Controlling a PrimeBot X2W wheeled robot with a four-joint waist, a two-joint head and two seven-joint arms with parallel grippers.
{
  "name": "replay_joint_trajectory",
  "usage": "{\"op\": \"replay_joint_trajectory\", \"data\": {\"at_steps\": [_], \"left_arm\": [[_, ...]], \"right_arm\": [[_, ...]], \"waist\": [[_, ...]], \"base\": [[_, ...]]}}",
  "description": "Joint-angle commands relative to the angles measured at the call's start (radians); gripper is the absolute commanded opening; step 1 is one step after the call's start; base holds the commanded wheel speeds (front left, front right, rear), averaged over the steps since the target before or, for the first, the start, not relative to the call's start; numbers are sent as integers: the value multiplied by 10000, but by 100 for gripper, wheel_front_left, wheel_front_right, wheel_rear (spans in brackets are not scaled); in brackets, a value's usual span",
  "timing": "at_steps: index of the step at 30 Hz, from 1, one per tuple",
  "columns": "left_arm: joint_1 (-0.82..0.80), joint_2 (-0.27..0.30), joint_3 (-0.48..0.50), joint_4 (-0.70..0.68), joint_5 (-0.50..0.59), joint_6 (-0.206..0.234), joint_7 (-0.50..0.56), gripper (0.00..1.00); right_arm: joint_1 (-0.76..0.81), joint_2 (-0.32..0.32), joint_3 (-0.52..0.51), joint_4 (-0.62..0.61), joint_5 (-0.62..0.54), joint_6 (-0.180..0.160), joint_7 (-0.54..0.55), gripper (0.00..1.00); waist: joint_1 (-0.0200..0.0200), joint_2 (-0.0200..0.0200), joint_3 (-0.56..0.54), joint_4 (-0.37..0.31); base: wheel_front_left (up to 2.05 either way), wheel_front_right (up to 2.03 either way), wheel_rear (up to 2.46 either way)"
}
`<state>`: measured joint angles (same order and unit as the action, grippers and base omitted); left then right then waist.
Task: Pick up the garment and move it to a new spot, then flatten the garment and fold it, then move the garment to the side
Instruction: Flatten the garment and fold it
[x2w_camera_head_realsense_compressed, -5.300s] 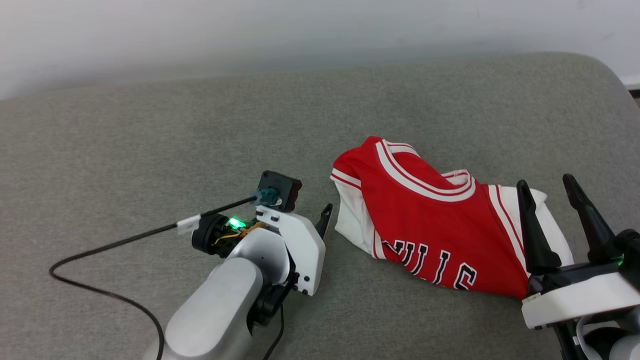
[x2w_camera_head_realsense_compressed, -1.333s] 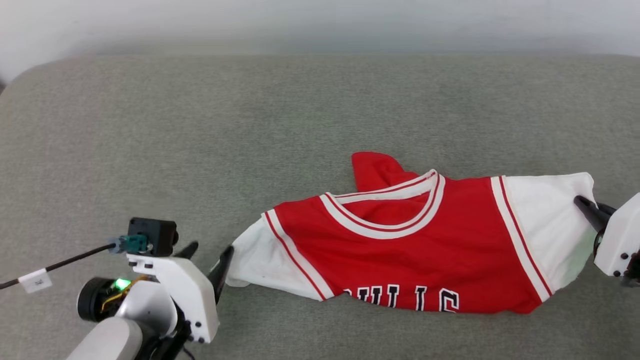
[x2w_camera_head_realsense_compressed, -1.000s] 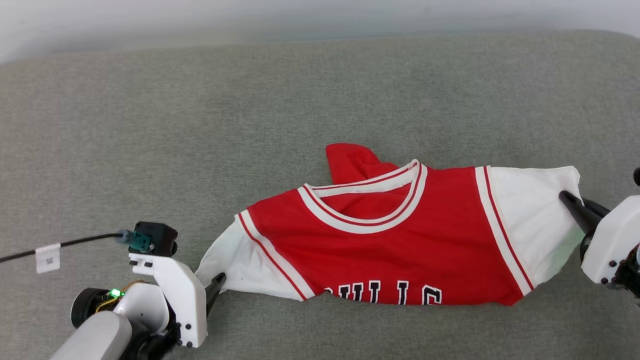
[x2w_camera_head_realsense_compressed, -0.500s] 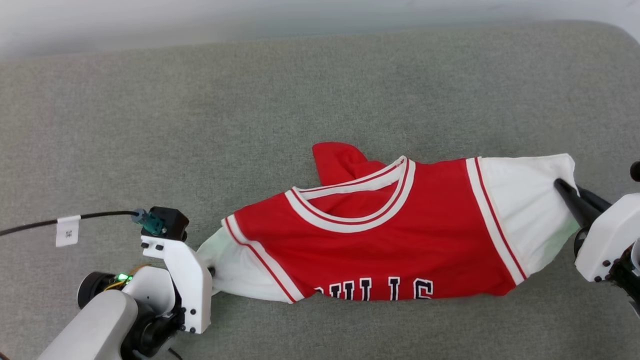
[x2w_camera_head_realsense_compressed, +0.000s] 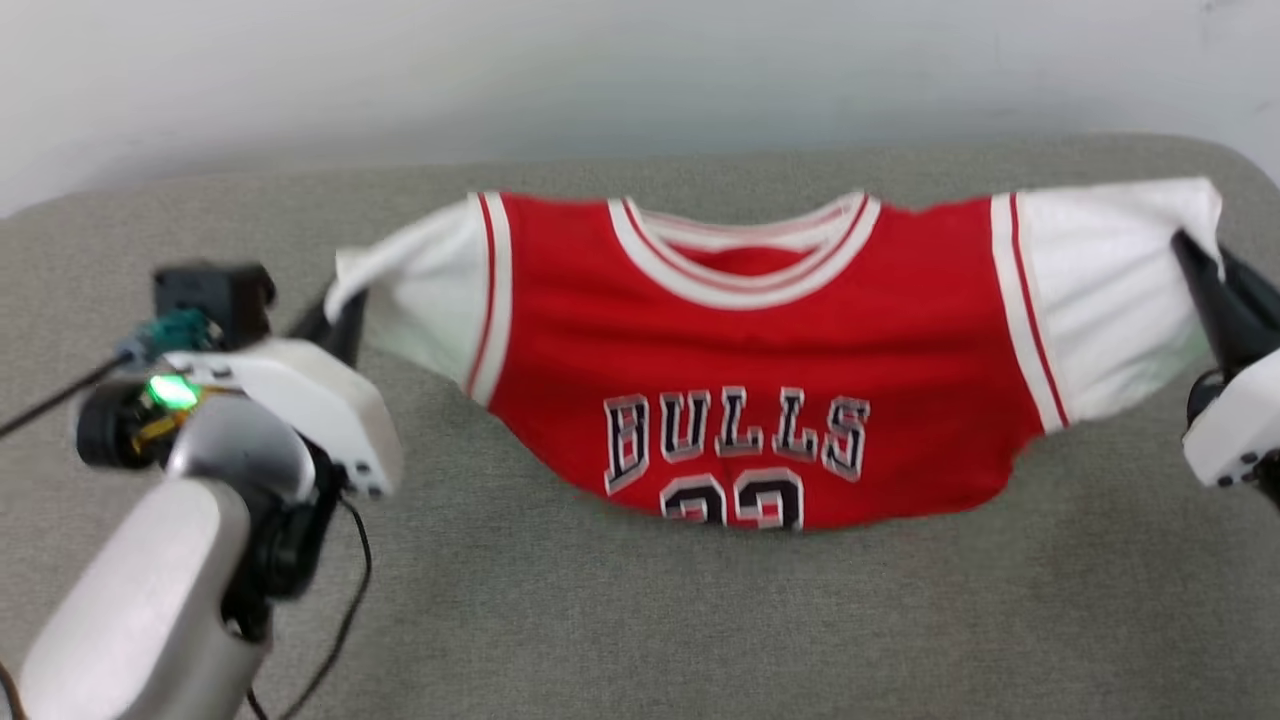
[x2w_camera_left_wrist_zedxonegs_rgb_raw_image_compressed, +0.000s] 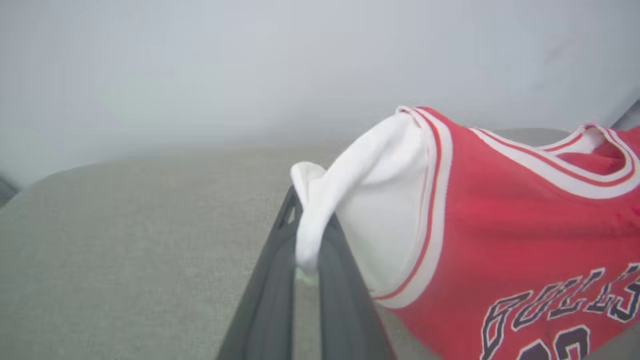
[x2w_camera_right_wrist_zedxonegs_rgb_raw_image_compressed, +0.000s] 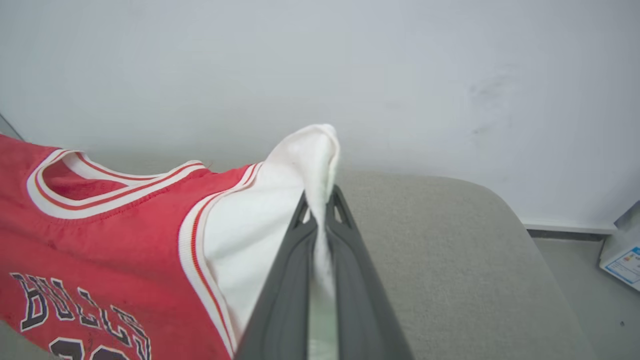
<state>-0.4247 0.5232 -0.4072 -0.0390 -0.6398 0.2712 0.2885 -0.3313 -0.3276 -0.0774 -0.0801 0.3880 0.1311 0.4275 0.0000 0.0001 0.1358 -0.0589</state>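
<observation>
The garment, a red jersey with white sleeves and black chest letters, hangs stretched between both arms above the grey cushion, chest facing me, its lower part sagging onto the cushion. My left gripper is shut on the end of one white sleeve. My right gripper is shut on the other white sleeve. In each wrist view the white cloth is pinched between the dark fingers and bunches over their tips. The striped collar sits at the top middle.
A pale wall rises behind the cushion. The cushion's rounded right edge drops to a floor with a small box on it. A black cable trails from my left wrist.
The left gripper has shut on the sleeve end. Both arms have lifted the garment off the cushion and spread it, so the chest letters and number now show. The head camera has shifted.
</observation>
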Motion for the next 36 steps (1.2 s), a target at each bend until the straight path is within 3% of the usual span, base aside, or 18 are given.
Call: {"op": "replay_joint_trajectory", "data": {"at_steps": [1, 3, 11, 15, 16, 22, 29, 36], "left_arm": [[-443, -36, 179, -83, 195, 96, -335, 0], [-1534, -333, 452, 26, 455, 87, -1134, 0], [-4293, -715, 674, 1074, 798, -443, -2056, 0], [-5900, -888, 713, 1711, 946, -778, -2403, 0], [-7172, -1051, 720, 2188, 1090, -960, -2640, 0], [-9464, -1168, 750, 3137, 1409, -1241, -3029, 0], [-11481, -1166, 691, 4236, 1701, -1567, -3295, 0], [-12367, -1336, 677, 5581, 1691, -1757, -3594, 0]], "right_arm": [[-298, 49, -24, -29, -73, -7, -224, 0], [-1172, 134, -106, 85, -217, -7, -659, 0], [-3553, 71, -32, 708, -329, -7, -1278, 0], [-5083, -65, 92, 1155, -140, -7, -1602, 0], [-6317, -194, 229, 1503, 4, -7, -1810, 0], [-8752, -352, 720, 2454, 280, -7, -2366, 0], [-11273, -413, 1533, 3707, 490, -7, -3197, 0], [-12757, -329, 2443, 5169, 836, -7, -4026, 0]], "waist": [[0, -1, -95, 79], [0, -1, -96, 125], [0, -1, 600, 82], [0, -1, 1231, 67], [0, -1, 1804, 73], [0, -1, 2796, -24], [0, -1, 4035, -181], [0, -1, 4895, -275]], "base": [[0, 0, 0], [0, 0, 0], [0, 0, 0], [0, 0, 0], [0, 0, 0], [0, 0, 0], [0, 0, 0], [0, 0, 0]]}}
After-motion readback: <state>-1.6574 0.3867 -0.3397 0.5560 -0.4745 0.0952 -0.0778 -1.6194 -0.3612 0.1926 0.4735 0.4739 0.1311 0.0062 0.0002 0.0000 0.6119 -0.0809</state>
